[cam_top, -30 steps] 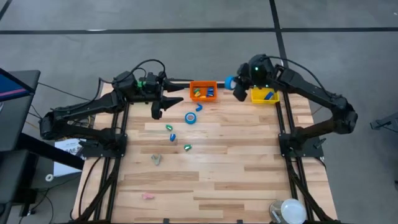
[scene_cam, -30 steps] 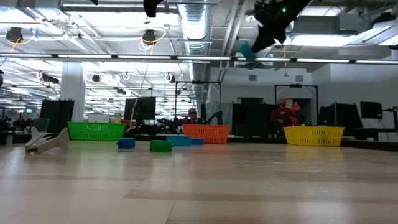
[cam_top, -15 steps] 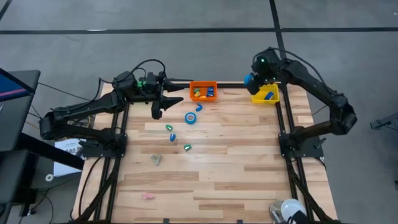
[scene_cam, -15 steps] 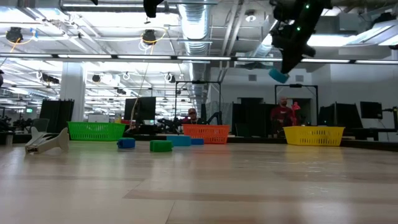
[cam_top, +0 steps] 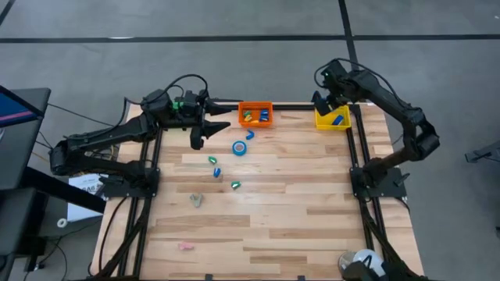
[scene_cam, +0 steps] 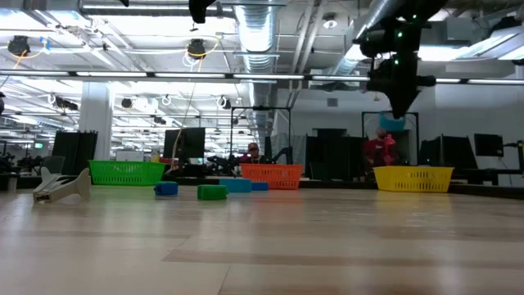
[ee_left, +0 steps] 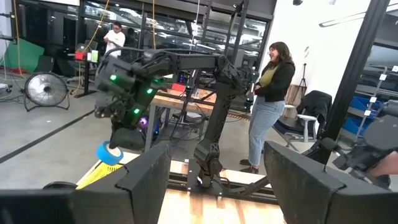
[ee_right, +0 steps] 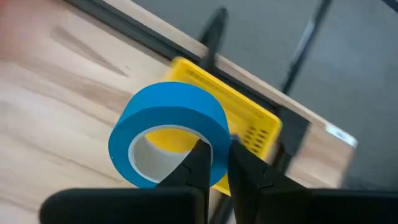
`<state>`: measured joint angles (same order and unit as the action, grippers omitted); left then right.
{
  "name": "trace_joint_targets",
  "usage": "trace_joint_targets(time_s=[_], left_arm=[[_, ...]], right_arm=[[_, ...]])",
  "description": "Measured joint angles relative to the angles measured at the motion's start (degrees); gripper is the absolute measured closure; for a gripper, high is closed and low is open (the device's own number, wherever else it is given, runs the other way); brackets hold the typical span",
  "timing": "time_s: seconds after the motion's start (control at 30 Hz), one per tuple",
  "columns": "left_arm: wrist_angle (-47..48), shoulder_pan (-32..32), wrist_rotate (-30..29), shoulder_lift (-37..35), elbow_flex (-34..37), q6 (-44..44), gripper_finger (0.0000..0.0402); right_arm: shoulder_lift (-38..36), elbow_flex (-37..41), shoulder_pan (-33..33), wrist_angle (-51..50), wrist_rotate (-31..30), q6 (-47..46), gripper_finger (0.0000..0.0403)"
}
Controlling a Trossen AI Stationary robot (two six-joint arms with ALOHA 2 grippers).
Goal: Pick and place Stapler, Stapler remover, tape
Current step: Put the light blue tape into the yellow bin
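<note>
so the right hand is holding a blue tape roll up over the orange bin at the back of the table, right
Not quite. The right hand does hold a blue tape roll, but it hangs over the yellow bin, not the orange bin. The high view shows the arm above the yellow bin, and the right wrist view shows yellow directly behind the roll.

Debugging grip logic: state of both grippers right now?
Left gripper: open, holding nothing, above the table's far left.
Right gripper: shut on a blue tape roll, above the yellow bin.
</note>
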<state>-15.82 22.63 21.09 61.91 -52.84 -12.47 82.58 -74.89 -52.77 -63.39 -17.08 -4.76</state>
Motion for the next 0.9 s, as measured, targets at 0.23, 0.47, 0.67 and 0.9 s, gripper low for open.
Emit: trace_joint_targets(time_s=[0.23,0.47,0.67,0.9], left_arm=[[0.0,0.0,0.0,0.0,0.0,0.0,0.0156],[0.0,0.0,0.0,0.0,0.0,0.0,0.0156],[0.0,0.0,0.0,0.0,0.0,0.0,0.0156],[0.0,0.0,0.0,0.0,0.0,0.0,0.0156]], right_arm=[[3.1,0.0,-1.6,-2.5,-4.4,-0.3,0.0374],[4.0,0.0,-1.8,-2.6,-5.0,-0.2,0.0347],[4.0,0.0,-1.8,-2.6,-5.3,0.6,0.0275],[3.9,0.0,-1.8,-2.4,-4.0,0.6,0.0189]])
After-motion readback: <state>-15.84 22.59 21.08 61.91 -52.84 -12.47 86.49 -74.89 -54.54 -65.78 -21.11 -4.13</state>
